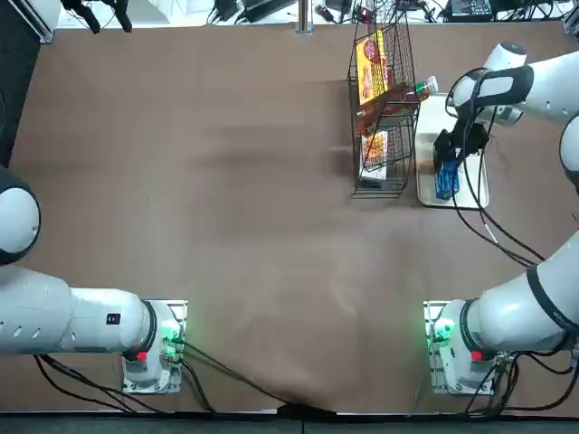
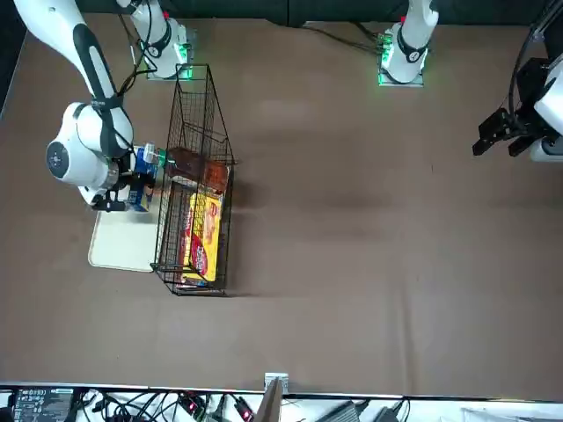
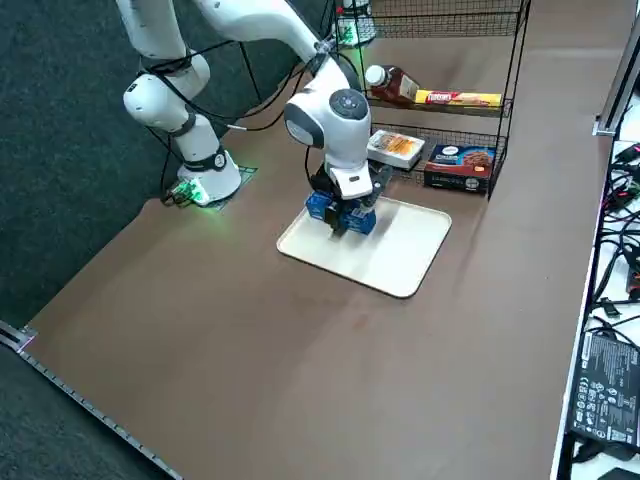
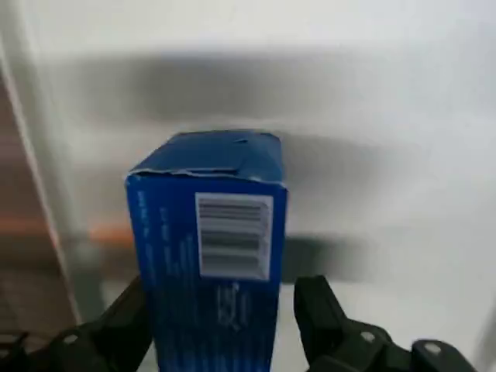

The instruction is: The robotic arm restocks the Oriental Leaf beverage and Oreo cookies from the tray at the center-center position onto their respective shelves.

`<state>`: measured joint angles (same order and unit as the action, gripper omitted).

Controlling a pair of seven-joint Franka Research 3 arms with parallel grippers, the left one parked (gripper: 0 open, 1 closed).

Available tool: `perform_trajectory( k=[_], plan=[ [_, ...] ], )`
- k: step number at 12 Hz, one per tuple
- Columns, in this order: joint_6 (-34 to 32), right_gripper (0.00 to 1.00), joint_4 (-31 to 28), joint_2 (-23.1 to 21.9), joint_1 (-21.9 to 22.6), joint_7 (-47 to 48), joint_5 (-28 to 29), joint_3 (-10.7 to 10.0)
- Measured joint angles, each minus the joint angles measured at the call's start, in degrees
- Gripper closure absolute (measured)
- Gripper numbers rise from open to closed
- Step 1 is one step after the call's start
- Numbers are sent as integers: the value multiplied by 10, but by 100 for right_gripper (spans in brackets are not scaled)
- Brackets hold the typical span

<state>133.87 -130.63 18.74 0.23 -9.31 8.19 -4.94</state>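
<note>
The Oreo cookies, a blue box with a barcode, stand between the fingers of my right gripper, which is shut on the box. This is over the near end of the white tray, beside the wire shelves. In the top view the gripper and blue box are at the tray, right of the shelves. The Oriental Leaf beverage lies on its side on an upper shelf, white cap toward the tray.
The shelves also hold a yellow-red snack pack, a white-orange pack and a dark cookie box. Black cables trail from my arm over the tray's edge.
</note>
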Motion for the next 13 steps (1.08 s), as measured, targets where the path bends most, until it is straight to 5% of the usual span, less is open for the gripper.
perform_trajectory(
  k=[1,3,7,13],
  plan=[
    [7,2,-2,6,1,0,-1,0],
    [9,20,-2,10,2,0,-1,1],
    [-9,38,8,-4,1,0,-1,0],
    [-128,38,98,-42,-2,0,-2,-9]
  ],
)
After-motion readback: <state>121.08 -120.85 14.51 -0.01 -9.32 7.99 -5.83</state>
